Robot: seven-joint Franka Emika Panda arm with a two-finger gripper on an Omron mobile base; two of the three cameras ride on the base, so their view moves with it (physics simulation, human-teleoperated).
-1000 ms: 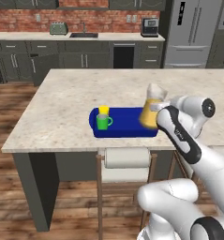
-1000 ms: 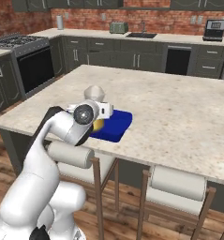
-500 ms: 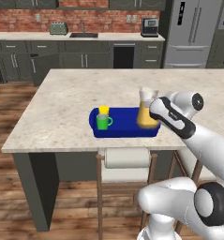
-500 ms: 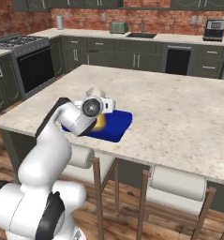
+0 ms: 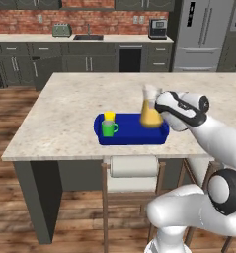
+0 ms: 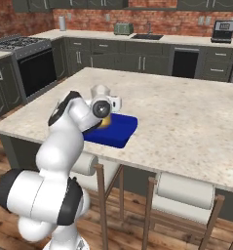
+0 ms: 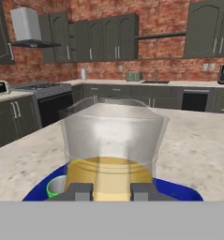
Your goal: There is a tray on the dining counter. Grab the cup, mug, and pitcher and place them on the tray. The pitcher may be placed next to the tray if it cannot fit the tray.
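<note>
Currently my claw (image 7: 111,191) is clamped on one pitcher (image 5: 150,109) over one tray (image 5: 132,136); one cup (image 5: 109,116), one mug (image 5: 108,128) sit inside.

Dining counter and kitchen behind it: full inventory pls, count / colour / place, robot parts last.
dining counter: 1, pale speckled beige top, centre of room
tray: 1, bright blue, near front edge of the counter
mug: 1, green, left end of the tray
cup: 1, yellow, on the tray just behind the mug
pitcher: 1, clear glass with amber liquid, over the tray's right end, in the hand
stools: 2, pale roll backrests, tucked under the counter front
toaster: 1, grey-green, back counter left of the sink
fridge: 1, steel, back right
stove: 1, dark, side cabinet run
arm: 1, white, dark joints
hand: 1, fingers closed on the pitcher
</note>
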